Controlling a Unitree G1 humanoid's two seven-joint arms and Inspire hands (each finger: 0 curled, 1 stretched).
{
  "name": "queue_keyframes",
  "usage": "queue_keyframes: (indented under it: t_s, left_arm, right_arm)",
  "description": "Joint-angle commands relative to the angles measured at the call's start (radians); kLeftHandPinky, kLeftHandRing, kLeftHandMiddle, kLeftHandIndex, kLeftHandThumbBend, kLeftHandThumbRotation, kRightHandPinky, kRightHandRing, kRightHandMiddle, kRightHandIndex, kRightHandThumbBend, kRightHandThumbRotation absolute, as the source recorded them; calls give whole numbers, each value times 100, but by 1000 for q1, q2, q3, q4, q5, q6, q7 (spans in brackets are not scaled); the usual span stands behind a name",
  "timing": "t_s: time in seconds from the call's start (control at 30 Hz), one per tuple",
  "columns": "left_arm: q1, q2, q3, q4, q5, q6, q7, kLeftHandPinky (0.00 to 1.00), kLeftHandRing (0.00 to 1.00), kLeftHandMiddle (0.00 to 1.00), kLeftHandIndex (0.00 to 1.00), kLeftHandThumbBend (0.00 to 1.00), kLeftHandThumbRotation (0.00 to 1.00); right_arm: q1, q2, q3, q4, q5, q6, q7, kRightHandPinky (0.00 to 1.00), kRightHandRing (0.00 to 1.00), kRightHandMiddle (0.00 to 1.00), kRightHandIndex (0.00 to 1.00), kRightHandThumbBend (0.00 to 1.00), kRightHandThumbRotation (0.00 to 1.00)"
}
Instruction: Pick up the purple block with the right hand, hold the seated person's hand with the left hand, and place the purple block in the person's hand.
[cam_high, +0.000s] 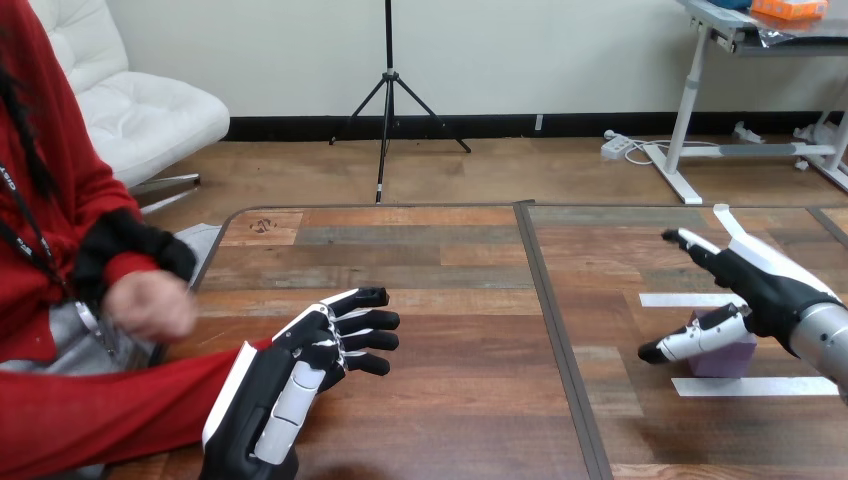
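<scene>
While our right hand closes on its catch: our right hand (768, 292) hangs wide open at the purple block (728, 356) and has hold of nothing that we can see.
Purple block: it sits on the table (450, 300) just under the right hand's palm, inside the spread of its digits. One digit lies low across the block's near face and the rest are lifted beyond it. Whether the low one touches the block, we cannot tell.
White tape strips: one strip (755, 386) lies nearer us than the right hand, and another (685, 299) lies beneath its spread.
Left hand: our left hand (290, 380) is open and relaxed, back uppermost and fingers lightly bent, well apart from the right hand. It grips nothing that we can see.
Red sleeve: the red sleeve (100, 415) runs in behind the left hand's wrist side, and what lies under the palm is hidden.
Person's hand: the person's hand (150, 305) is raised, up and outward of the left hand, apart from it.
Step in hand: we judge it to be the pickup, with the block not yet gripped.
Doing it well: we would sink the palm until the block sits deep between thumb and fingers. We would then close squarely on opposite faces, not on a corner, and lift straight up before crossing toward the left hand.
Risk: in our judgement, an uneven close could let the low digit push the block out from under the palm.
</scene>
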Motion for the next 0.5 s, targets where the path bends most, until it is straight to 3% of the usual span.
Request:
queue_keyframes:
  t_s: [0.0, 0.47]
  left_arm:
    - [-32, -1, 4, -37, -21, -18, -8, 62, 69, 71, 75, 80, 92]
    - [-28, 1, 1, -37, -18, -21, -9, 61, 68, 71, 76, 81, 92]
  right_arm:
    - [-116, -38, 15, 19, -10, 12, 15, 97, 100, 100, 100, 100, 20]
    - [-154, -53, 52, 66, -53, 76, 34, 93, 100, 100, 100, 100, 15]
